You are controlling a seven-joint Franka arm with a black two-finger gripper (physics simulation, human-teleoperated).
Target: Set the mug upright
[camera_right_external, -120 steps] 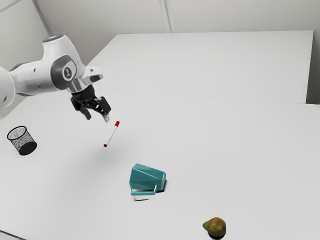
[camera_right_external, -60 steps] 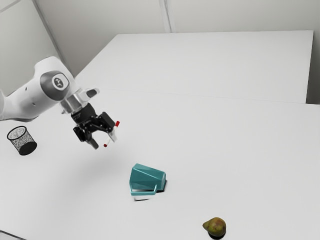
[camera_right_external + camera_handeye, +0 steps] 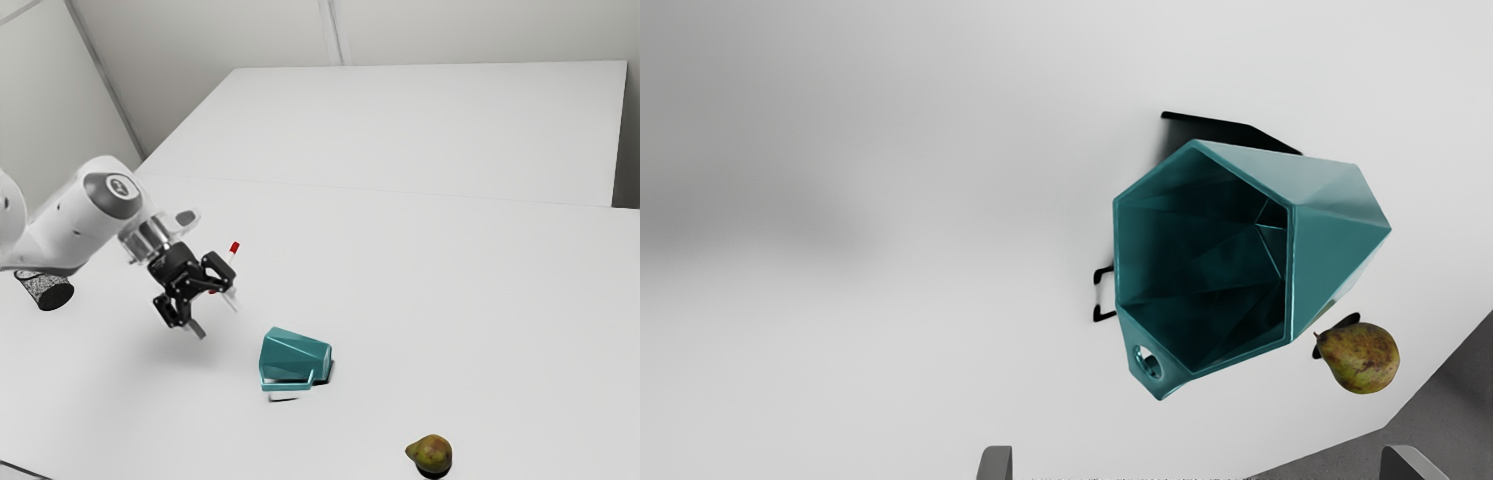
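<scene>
Mug (image 3: 293, 355) lies on its side, apart from the widely spread pincer (image 3: 218, 319).

1. Your exterior view looks from beside the arm (image 3: 92, 212), from above, slanting down across the table (image 3: 480, 310) to the walls (image 3: 480, 35) at the far side. The arm enters from the exterior view's left.
2. That camera stands well back, so you get a broad stretch of tabletop, with the pear (image 3: 432, 453) at the near side.
3. Your wrist view looks from the hand, behind the gripper (image 3: 218, 318), slanting down toward the exterior view's right and near side. It faces into the mug's (image 3: 296, 356) mouth and on past the table's edge to the floor (image 3: 1460, 393).
4. It sits much nearer the mug than the exterior camera does.
5. Both views share the mug, the pear and the tabletop around them.
</scene>
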